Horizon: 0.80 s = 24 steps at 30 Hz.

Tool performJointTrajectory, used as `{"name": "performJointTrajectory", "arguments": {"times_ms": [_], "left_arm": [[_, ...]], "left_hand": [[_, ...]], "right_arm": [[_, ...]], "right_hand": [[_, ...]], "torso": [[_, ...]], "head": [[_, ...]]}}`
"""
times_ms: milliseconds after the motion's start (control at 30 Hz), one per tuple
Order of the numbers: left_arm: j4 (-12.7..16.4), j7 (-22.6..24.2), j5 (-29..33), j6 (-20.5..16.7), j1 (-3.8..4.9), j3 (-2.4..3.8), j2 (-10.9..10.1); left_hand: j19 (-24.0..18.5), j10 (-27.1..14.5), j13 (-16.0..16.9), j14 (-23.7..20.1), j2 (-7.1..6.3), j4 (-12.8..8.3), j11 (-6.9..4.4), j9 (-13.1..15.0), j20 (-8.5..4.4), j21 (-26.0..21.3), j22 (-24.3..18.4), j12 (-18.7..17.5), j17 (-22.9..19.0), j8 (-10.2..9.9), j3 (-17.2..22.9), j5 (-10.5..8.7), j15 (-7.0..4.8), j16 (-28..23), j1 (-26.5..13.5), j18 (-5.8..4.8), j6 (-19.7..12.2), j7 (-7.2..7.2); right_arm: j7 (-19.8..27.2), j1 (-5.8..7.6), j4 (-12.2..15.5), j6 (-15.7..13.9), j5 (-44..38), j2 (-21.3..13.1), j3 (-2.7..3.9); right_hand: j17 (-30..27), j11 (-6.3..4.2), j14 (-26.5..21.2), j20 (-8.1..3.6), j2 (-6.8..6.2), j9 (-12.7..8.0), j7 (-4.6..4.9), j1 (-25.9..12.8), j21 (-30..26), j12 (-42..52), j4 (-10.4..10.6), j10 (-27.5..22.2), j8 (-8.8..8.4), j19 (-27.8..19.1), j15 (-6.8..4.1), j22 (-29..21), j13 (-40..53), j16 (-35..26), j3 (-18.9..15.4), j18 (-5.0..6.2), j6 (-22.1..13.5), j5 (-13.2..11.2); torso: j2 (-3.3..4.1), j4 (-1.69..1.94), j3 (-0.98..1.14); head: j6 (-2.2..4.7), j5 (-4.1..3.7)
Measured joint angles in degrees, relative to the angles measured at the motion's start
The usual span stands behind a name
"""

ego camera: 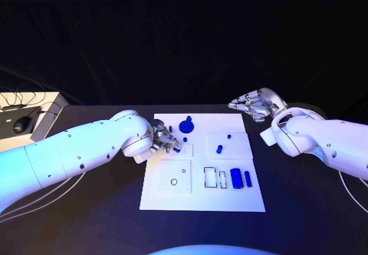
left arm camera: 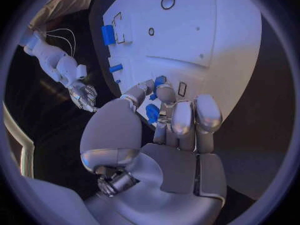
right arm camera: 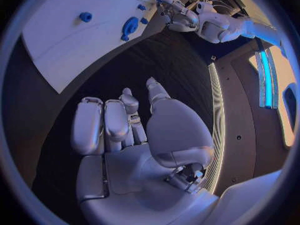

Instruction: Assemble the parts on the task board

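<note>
Two white arms reach over the black table [ego camera: 92,212], and the white task board [ego camera: 201,197] lies between them in the middle. At the left side of the board the left hand [ego camera: 162,141] hangs low over the board's left edge, its fingertips [left arm camera: 164,91] pointing down to the surface. A small blue part [ego camera: 175,150] lies just beside these fingertips, and in the left wrist view another blue piece [left arm camera: 152,113] shows between the thumb and the other fingers. The fingers are curled close together there, but I cannot tell if they really pinch this piece or only touch it.

Further to the right, near the far edge of the board, stands a round blue part [ego camera: 186,126] with a small peg on top. Near the middle of the board a small blue peg [ego camera: 218,149] stands, with another small blue piece [ego camera: 227,136] just behind it. On the near side, a blue block [ego camera: 237,179] and a blue cylinder [ego camera: 248,177] lie side by side, next to a few empty rectangular slots [ego camera: 209,177].

At the right, the right hand [ego camera: 257,104] hovers above the black table, beyond the far right corner of the board and well apart from all parts. Its fingers [right arm camera: 116,119] are curled shut and close together, and it holds nothing.
</note>
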Motion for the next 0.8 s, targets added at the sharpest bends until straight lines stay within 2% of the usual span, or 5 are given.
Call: {"name": "performJointTrajectory", "arguments": {"times_ms": [800], "left_arm": [[-0.1,0.0,-0.5,0.0,-0.01,-0.17,0.0]], "left_hand": [[0.2,0.0,-0.1,0.1,0.23,0.1,0.00,0.0,0.21,0.0,0.2,0.0,-0.3,0.0,0.1,-0.23,0.08,0.0,-0.2,0.00,0.1,-0.05]], "right_arm": [[0.0,-0.03,0.0,0.1,0.0,0.0,0.00]], "right_hand": [[0.0,0.01,0.0,0.00,0.00,0.0,-0.01,0.0,0.0,0.0,0.0,0.0,0.00,0.0,0.00,0.0,0.0,0.0,0.0,0.00,0.0,0.0]], "torso": [[-0.02,0.00,0.05]], "head": [[-0.28,0.00]]}}
